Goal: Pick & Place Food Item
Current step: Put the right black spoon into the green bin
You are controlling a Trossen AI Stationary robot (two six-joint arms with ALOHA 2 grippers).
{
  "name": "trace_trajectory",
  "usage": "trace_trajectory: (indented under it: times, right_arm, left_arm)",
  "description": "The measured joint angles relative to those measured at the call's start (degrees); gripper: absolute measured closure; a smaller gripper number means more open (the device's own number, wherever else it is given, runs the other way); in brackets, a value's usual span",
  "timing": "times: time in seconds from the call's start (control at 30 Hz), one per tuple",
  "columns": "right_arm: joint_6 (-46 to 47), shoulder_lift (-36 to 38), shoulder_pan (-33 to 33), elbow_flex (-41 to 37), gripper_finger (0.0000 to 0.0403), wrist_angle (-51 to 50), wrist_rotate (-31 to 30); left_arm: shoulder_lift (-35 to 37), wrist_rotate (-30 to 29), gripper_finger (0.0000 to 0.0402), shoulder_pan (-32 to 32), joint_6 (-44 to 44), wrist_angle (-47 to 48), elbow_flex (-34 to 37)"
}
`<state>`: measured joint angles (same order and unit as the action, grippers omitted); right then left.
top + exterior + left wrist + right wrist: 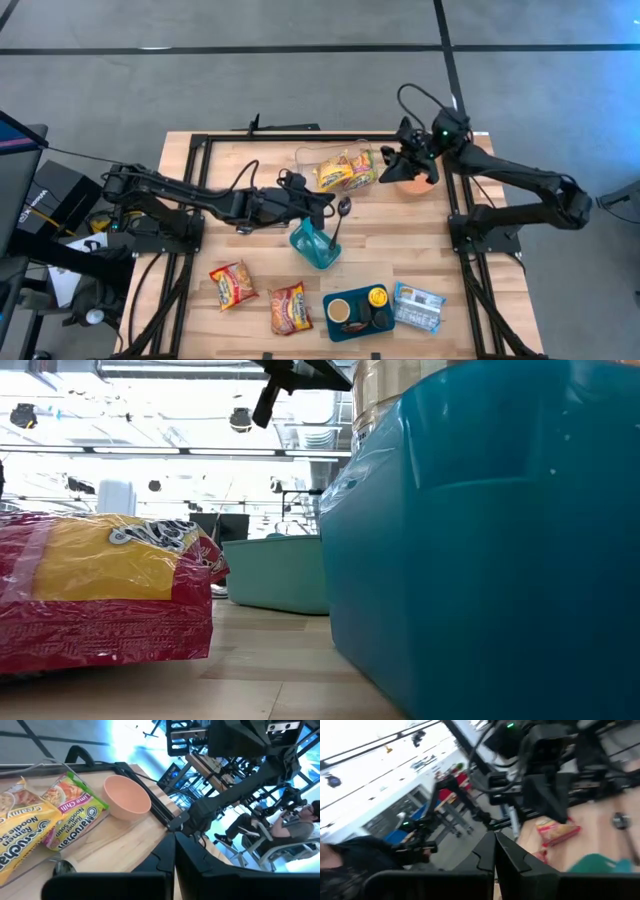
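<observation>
Hands are both closed and empty: right hand [392, 158] above the noodle packets [346, 170] beside the pink bowl [412, 183], left hand [325, 208] near the teal container [315, 245].

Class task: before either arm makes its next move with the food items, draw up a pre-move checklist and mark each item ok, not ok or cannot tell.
1. Left gripper empty and shut: ok.
2. Right gripper shut, holding nothing visible: ok.
3. Noodle packets lying in the clear container: ok.
4. Peach bowl upright and empty: ok.
5. Right gripper clear of the bowl: cannot tell.
6. Teal cup upright: not ok, it looks tipped.
</observation>
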<state>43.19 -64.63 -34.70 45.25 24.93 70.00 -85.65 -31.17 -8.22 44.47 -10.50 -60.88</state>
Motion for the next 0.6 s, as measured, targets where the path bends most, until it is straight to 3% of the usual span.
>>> trace_trajectory:
  times: [0.23, 0.6]
  right_arm:
    - [-11.35, 4.40, -3.52, 0.00, 0.0402, -16.75, -5.78]
    - [-26.90, 7.04, -6.31, 0.00, 0.0403, -41.62, -17.19]
  left_arm:
    - [0.00, -0.82, 0.0401, -0.71, -0.01, 1.07, 0.00]
    - [-0.01, -0.76, 0.0401, -0.84, 4.29, 11.16, 0.00]
